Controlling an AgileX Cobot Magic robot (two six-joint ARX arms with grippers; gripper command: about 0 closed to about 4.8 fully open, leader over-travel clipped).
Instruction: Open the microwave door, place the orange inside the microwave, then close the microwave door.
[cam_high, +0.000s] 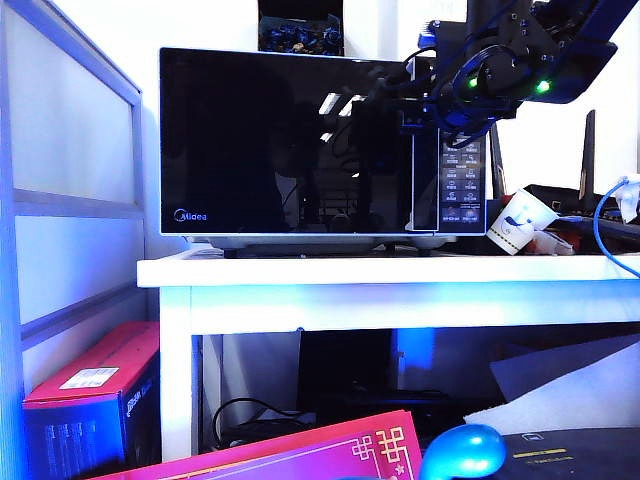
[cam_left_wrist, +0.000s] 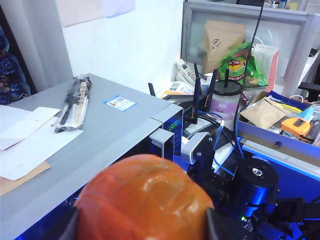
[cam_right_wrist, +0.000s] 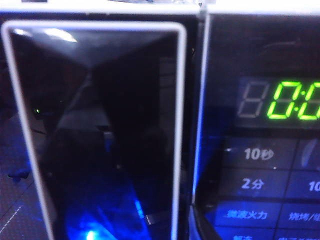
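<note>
Now right gripper (cam_high: 408, 100) at microwave door (cam_high: 280, 140) handle strip (cam_right_wrist: 107, 130), beside button panel (cam_right_wrist: 260, 165); jaw state cannot tell; strip's long axis vertical; door shut; left gripper (cam_left_wrist: 142, 227) clamps orange (cam_left_wrist: 142, 197) above microwave (cam_left_wrist: 100, 135), farther from handle.

We see a white bench (cam_high: 300, 270) carrying a tilted paper cup (cam_high: 520, 222) beside a black router (cam_high: 585, 195). Below it, we see a red box (cam_high: 95, 375) and a blue rounded object.
</note>
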